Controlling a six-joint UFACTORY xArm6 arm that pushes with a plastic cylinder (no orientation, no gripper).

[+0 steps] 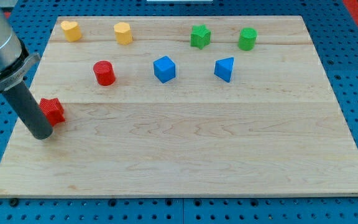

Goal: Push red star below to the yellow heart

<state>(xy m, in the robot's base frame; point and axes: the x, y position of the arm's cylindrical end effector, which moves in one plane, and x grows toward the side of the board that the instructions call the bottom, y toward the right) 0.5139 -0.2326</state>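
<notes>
The red star (54,111) lies near the board's left edge, at mid height. The yellow heart (71,30) sits at the view's top left corner of the board, well above the star. My tip (42,134) rests on the board just below and left of the red star, the rod touching or nearly touching the star's left side and hiding a bit of it.
A yellow hexagonal block stands right of the heart. A red cylinder (104,73) sits up and right of the star. A blue cube (165,68), a blue wedge (224,68), a green star (200,36) and a green cylinder (247,38) lie further right. The wooden board (197,149) ends just left of my tip.
</notes>
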